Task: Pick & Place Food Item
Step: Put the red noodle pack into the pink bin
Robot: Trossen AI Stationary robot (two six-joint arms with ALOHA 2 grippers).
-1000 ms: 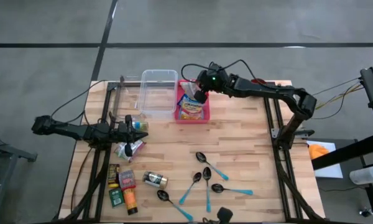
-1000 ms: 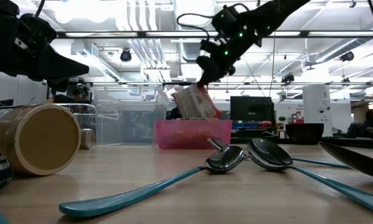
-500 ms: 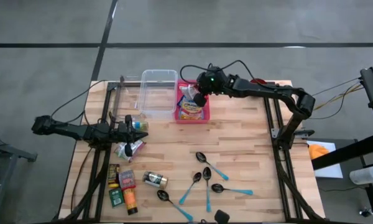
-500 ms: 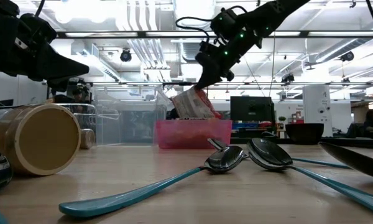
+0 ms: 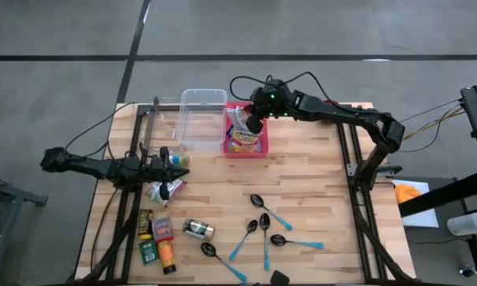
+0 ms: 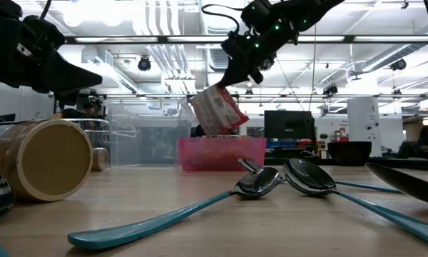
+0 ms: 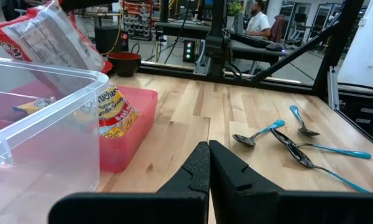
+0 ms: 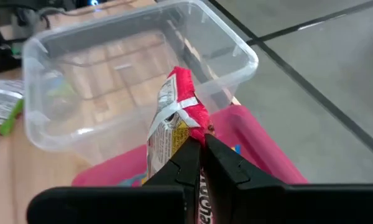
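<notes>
Because the right pincer (image 6: 225,80) grasps only a corner of the red snack packet (image 6: 215,111) above the pink bin (image 6: 221,153), it might slip free.

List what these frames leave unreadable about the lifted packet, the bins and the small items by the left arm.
- Red-and-white snack packet: print unreadable; right gripper covers its edge.
- Pink plastic bin: low-view contents hidden by its wall.
- Small bottles and packets: too small in the high view.
- Clear plastic bin: nothing unclear; it is empty.

You get a straight-down overhead of the whole table (image 5: 302,183), a table-level look across it, and two close wrist cameras, all sharing the pink tray (image 5: 246,148), perhaps partly hidden.
</notes>
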